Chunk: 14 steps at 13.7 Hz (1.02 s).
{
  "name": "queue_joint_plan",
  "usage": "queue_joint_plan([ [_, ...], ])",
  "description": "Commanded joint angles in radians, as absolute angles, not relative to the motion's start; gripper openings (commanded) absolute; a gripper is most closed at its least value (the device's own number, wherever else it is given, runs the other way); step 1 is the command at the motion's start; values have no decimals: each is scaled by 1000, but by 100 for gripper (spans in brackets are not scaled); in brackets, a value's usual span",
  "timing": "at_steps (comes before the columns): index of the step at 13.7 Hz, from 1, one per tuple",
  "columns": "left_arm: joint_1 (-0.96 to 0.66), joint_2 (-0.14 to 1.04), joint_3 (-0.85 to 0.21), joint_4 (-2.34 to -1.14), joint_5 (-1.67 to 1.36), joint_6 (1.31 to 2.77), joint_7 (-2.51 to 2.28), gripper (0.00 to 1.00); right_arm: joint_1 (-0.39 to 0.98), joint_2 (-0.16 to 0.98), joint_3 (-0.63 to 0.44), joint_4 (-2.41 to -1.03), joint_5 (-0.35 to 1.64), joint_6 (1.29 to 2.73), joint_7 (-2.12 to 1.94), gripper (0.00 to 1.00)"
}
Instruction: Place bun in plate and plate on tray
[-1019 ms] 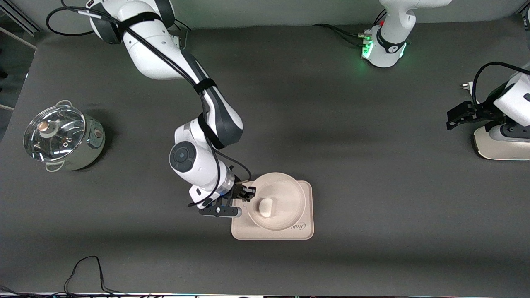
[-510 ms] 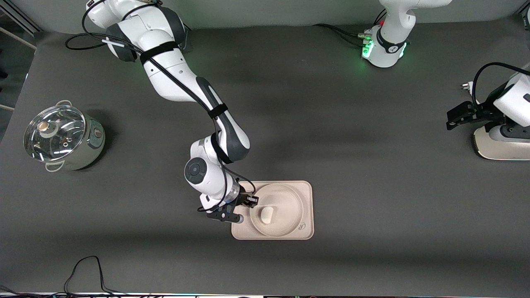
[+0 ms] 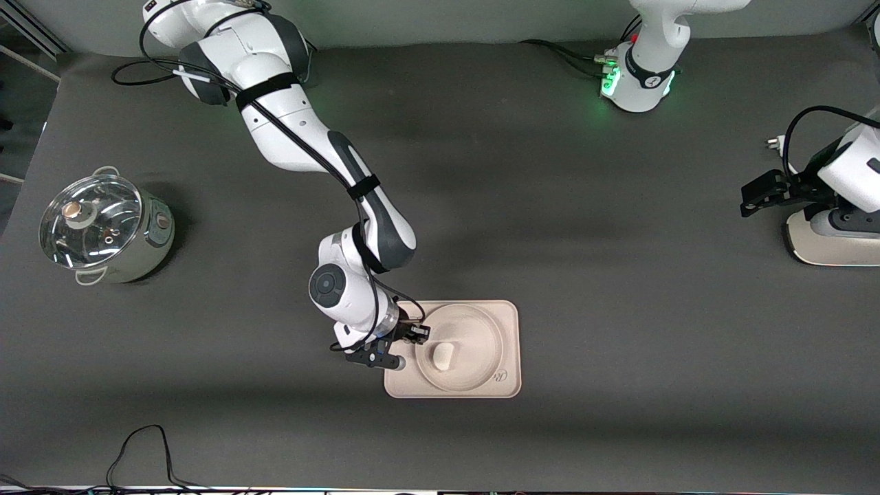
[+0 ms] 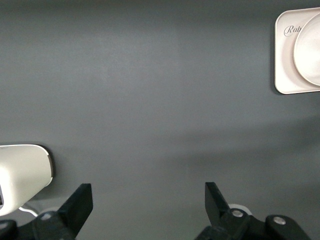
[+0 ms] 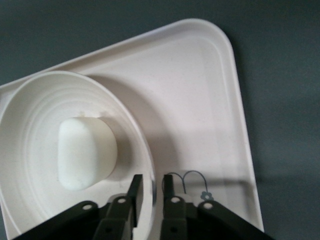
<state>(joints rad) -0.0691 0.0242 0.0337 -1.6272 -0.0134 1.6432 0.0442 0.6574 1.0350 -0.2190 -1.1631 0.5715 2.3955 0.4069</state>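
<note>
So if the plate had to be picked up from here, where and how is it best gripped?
By the raised rim, as the right gripper has done: one finger inside the plate, one outside, coming from above at the edge toward the right arm's end of the table. The dish is shallow and wide, so only the thin rim fits between the fingers. The bun sits mid-plate, apart from that spot.

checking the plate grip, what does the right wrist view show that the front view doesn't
Only the right wrist view shows the right gripper up close: its fingers straddle the plate rim, one inside and one outside, opening to let it go. It also shows the small drawing printed on the tray.

Only the front view shows the lidded pot toward the right arm's end of the table, and the left gripper waiting at the left arm's end.

Both show the bun lying in the plate, and the plate resting on the tray.
</note>
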Motion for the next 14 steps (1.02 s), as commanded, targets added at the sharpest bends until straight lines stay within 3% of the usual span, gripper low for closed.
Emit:
queue_joint_plan([
  [1, -81, 15, 38, -1629, 2, 1654, 29, 100, 653, 959, -229, -1183, 595, 2329, 402, 100],
  [6, -78, 12, 40, -1628, 9, 1674, 28, 100, 617, 691, -235, -1319, 495, 2108, 403, 100],
  [11, -80, 43, 40, -1629, 8, 1738, 14, 100, 525, 286, -221, -1534, 232, 1815, 391, 100],
  [14, -77, 58, 40, -1628, 9, 1741, -101, 100, 398, 79, -148, -1614, 111, 1651, 332, 100],
])
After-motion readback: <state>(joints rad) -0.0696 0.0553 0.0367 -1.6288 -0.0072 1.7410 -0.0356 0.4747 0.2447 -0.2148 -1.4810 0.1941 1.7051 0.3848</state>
